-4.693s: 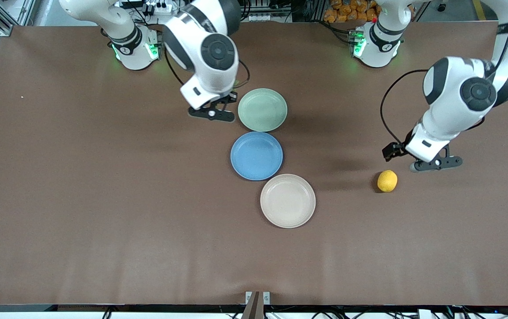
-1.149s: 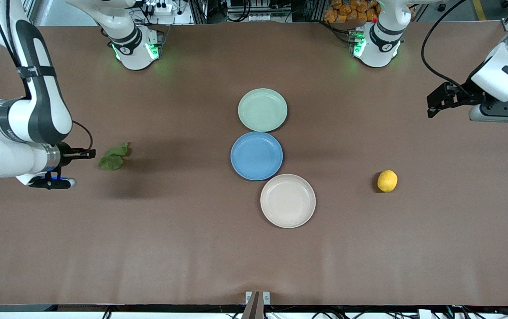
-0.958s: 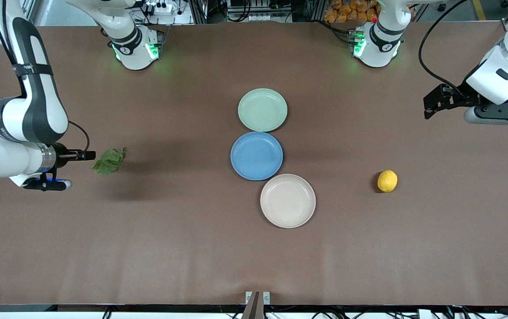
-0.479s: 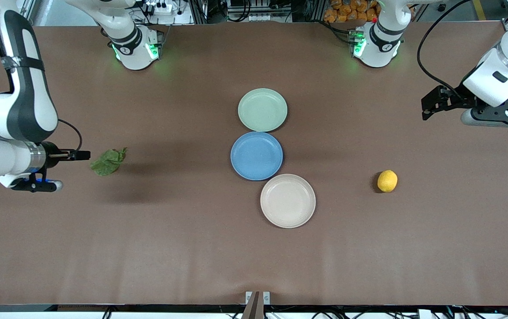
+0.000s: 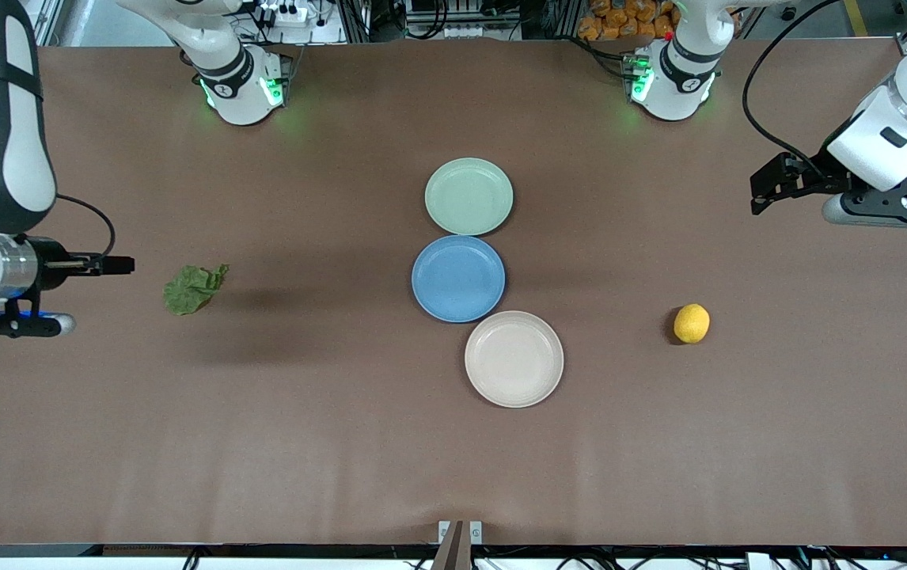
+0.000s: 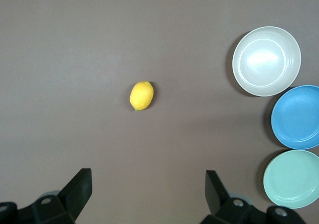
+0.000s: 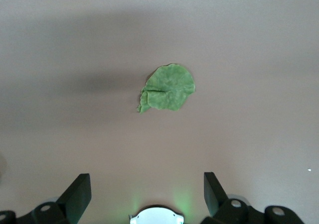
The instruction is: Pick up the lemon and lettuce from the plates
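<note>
Brown table covering runs under everything here. Starting at the right arm's end of the table, the right gripper hangs in the air over bare table, its two black fingers spread wide with nothing between them. The lettuce lies flat on the table just beside it, toward the table's middle; in the right wrist view the lettuce sits clear of the fingertips, not touching either one, and no plate is under it.

At the middle of the table three plates stand in a slanted row. The pale green plate is farthest from the front camera, the blue plate comes next and touches or nearly touches it, and the beige plate is nearest the camera, just beside the blue one. All three hold nothing.

Toward the left arm's end of the table, the lemon lies on the bare table, well apart from the beige plate and about level with it. The left gripper hangs up in the air over the table at the left arm's end, well apart from the lemon, its fingers spread wide and holding nothing. In the left wrist view the lemon lies on open table, and the three plates line one edge.
</note>
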Action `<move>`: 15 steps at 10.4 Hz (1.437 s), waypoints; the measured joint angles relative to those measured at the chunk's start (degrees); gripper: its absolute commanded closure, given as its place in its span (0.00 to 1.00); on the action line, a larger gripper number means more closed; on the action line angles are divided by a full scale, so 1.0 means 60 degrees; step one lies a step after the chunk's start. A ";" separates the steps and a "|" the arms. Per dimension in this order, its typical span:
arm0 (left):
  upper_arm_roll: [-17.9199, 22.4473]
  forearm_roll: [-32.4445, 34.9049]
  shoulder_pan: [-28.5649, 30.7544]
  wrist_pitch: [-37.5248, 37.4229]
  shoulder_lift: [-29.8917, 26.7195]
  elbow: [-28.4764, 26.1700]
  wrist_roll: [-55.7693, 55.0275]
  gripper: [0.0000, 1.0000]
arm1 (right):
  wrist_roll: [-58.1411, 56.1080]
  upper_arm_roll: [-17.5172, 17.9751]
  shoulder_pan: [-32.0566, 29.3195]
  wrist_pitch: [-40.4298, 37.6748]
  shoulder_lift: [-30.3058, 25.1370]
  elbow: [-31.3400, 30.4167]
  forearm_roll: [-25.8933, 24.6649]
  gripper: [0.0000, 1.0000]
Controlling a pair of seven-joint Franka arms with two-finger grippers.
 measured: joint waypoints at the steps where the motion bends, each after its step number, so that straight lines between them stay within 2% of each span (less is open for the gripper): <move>1: -0.0001 0.0000 -0.0002 0.0011 0.0001 0.0005 0.0000 0.00 | 0.0000 0.0034 0.0001 -0.0218 -0.0016 0.0209 0.0000 0.00; 5: -0.0005 0.0000 -0.0003 0.0044 0.0002 0.0026 0.0000 0.00 | -0.0001 0.0100 0.0010 -0.0931 -0.0247 0.0717 0.0031 0.00; 8: -0.0007 0.0000 -0.0002 0.0169 0.0006 0.0041 0.0000 0.00 | -0.0015 0.0109 0.0018 -0.1272 -0.1114 0.0717 0.0095 0.00; 10: -0.0008 0.0000 -0.0002 0.0307 0.0007 0.0055 0.0000 0.00 | -0.0040 0.0116 0.0021 -0.1316 -0.1575 0.0323 0.0102 0.00; 13: -0.0009 -0.0001 -0.0002 0.0338 0.0007 0.0056 -0.0001 0.00 | -0.0064 0.0133 0.0037 -0.0890 -0.1743 -0.0154 0.0103 0.00; 15: -0.0009 -0.0001 -0.0002 0.0369 0.0007 0.0057 -0.0001 0.00 | -0.0067 0.0133 0.0037 -0.0131 -0.2251 -0.1067 0.0103 0.00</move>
